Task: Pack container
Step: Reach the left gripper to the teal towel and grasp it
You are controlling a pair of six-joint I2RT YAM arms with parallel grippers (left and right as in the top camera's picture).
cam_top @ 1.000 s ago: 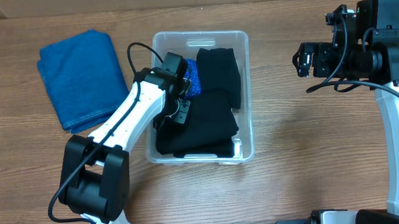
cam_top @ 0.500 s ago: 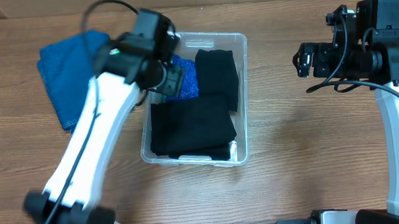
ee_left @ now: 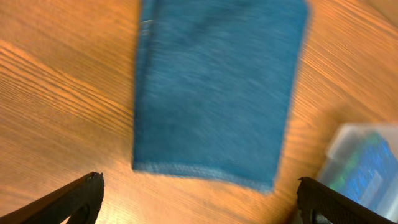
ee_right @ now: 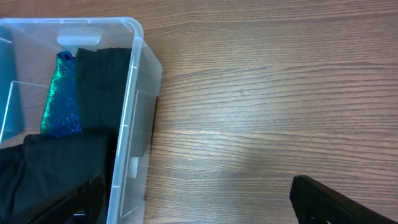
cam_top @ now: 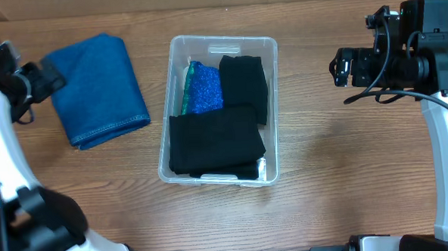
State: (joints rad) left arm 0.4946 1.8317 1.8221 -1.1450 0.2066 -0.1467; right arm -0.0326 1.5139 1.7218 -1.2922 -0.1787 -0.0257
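The clear container (cam_top: 224,41) sits mid-table, holding a sparkly blue cloth (cam_top: 204,88) and two folded black garments (cam_top: 217,141). A folded blue towel (cam_top: 97,89) lies on the wood to its left. My left gripper (cam_top: 42,79) hovers at the towel's left edge, open and empty. In the left wrist view the towel (ee_left: 214,87) lies ahead of the spread fingers (ee_left: 81,196), and a container corner (ee_left: 367,162) shows at the right. My right gripper (cam_top: 341,67) hangs open and empty to the right of the container; its wrist view shows the container's wall (ee_right: 134,93).
Bare wooden tabletop (ee_right: 261,93) stretches between the container and the right arm. The left arm's white link (cam_top: 2,165) runs down the left edge of the overhead view.
My left gripper has come out of the container, opened, and swung left to the blue towel. The container's near end has shifted slightly left. The right arm has not moved.
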